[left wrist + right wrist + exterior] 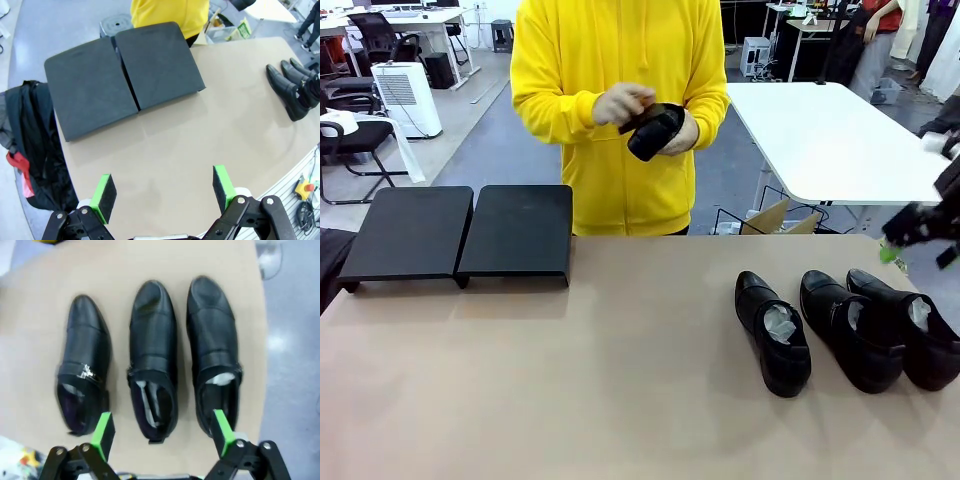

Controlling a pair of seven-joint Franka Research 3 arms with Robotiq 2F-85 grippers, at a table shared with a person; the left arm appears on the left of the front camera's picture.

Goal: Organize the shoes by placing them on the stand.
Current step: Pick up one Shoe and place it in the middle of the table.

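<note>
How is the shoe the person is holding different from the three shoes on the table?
The held shoe is up in the person's hands; the table shoes lie flat in a row. The table shoes show white paper inside; the held shoe shows none from here. All four are glossy black.

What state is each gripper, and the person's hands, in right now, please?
Left gripper: open, empty.
Right gripper: open, empty, above three shoes.
Person's hands: holding a fourth shoe.
</note>
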